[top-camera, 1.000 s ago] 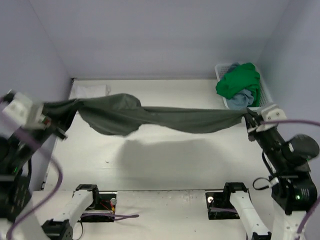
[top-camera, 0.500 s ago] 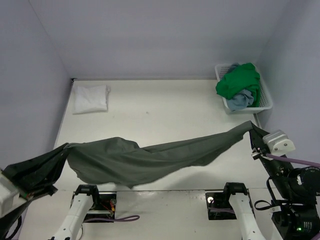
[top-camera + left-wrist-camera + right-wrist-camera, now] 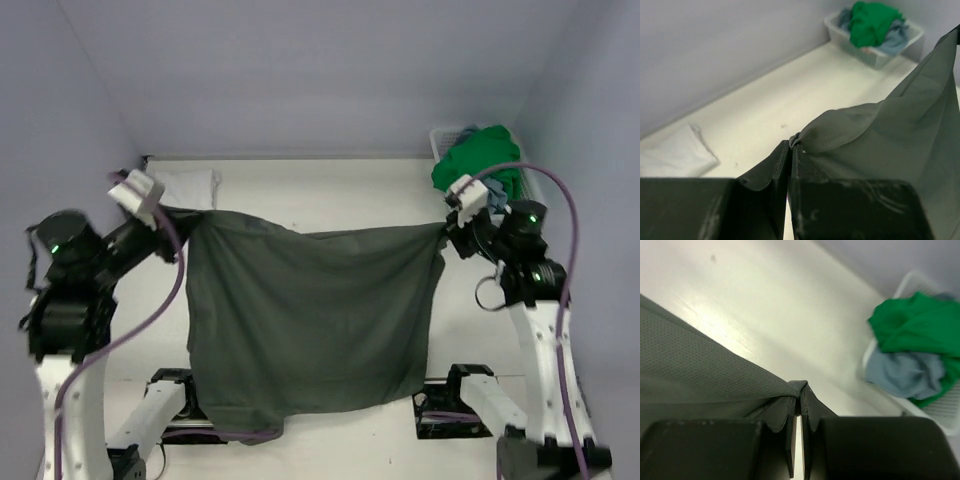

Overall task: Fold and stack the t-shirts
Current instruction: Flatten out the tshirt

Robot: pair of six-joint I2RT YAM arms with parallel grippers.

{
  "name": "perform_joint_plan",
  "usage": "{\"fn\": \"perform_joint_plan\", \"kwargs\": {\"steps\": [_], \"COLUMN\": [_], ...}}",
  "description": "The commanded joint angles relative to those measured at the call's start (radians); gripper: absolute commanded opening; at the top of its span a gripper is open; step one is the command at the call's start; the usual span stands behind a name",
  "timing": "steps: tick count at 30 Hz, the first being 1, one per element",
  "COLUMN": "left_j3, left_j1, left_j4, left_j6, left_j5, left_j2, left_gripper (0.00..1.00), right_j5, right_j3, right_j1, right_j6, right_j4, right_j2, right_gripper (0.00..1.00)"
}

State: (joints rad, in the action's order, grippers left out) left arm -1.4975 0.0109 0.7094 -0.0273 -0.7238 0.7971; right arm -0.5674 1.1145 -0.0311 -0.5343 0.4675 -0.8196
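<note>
The dark olive-grey t-shirt (image 3: 310,315) hangs as a wide flat sheet between both raised arms, its lower edge down by the arm bases. My left gripper (image 3: 185,215) is shut on its upper left corner (image 3: 805,137). My right gripper (image 3: 447,232) is shut on its upper right corner (image 3: 790,387). A folded white t-shirt (image 3: 185,185) lies at the table's back left. The bright green t-shirt (image 3: 478,165) and the light blue t-shirt (image 3: 497,198) sit bunched in the basket (image 3: 935,412).
The white slatted basket (image 3: 440,140) stands at the back right corner by the wall. Purple-grey walls close the table at the back and on both sides. Purple cables loop from both arms.
Both arms swung down and a little to the side. The olive-grey shirt went from a sagging twisted band to a spread sheet hanging between them.
</note>
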Motion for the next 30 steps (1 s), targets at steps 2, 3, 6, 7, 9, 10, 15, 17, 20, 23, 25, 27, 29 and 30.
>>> {"fn": "perform_joint_plan", "kwargs": {"steps": [2, 3, 6, 7, 9, 10, 15, 17, 20, 23, 25, 27, 29, 30], "left_j3": [0.108, 0.108, 0.031, 0.001, -0.114, -0.156, -0.358, -0.389, -0.319, -0.155, -0.086, 0.036, 0.118, 0.190], "left_j1": [-0.003, -0.003, -0.003, -0.003, -0.002, -0.002, -0.002, -0.002, -0.002, -0.002, 0.000, 0.001, 0.001, 0.001], "left_j4": [-0.253, -0.305, -0.376, -0.392, -0.415, -0.415, -0.439, -0.473, -0.528, -0.576, -0.550, -0.510, -0.476, -0.464], "left_j6": [-0.036, -0.034, -0.019, -0.016, 0.009, 0.015, 0.088, 0.113, 0.138, 0.162, 0.168, 0.171, 0.156, 0.130], "left_j5": [0.041, 0.047, 0.070, 0.081, 0.109, 0.115, 0.164, 0.173, 0.175, 0.161, 0.100, 0.072, 0.041, 0.041], "left_j2": [0.129, 0.190, 0.345, 0.382, 0.492, 0.522, 0.619, 0.594, 0.498, 0.354, 0.292, 0.202, 0.125, 0.102], "left_gripper": [0.00, 0.00, 0.00, 0.00, 0.00, 0.00, 0.00, 0.00, 0.00, 0.00, 0.00, 0.00, 0.00, 0.00], "right_j5": [-0.023, -0.017, 0.020, 0.032, 0.066, 0.075, 0.115, 0.123, 0.112, 0.080, 0.052, 0.008, -0.032, -0.041], "right_j3": [-0.036, -0.030, 0.036, 0.057, 0.125, 0.149, 0.225, 0.203, 0.141, 0.058, 0.021, 0.007, -0.018, -0.031], "right_j1": [0.000, 0.000, -0.001, 0.000, -0.001, -0.001, -0.001, -0.001, -0.001, -0.001, -0.001, -0.001, -0.001, -0.001], "right_j6": [-0.055, -0.053, -0.013, 0.000, 0.052, 0.071, 0.141, 0.148, 0.142, 0.116, 0.088, 0.033, -0.021, -0.041], "right_j4": [-0.203, -0.228, -0.317, -0.369, -0.412, -0.440, -0.523, -0.564, -0.583, -0.564, -0.486, -0.361, -0.299, -0.273], "right_j2": [-0.174, -0.209, -0.350, -0.407, -0.452, -0.482, -0.475, -0.415, -0.313, -0.204, -0.147, -0.116, -0.096, -0.070], "right_gripper": [0.00, 0.00, 0.00, 0.00, 0.00, 0.00, 0.00, 0.00, 0.00, 0.00, 0.00, 0.00, 0.00, 0.00]}}
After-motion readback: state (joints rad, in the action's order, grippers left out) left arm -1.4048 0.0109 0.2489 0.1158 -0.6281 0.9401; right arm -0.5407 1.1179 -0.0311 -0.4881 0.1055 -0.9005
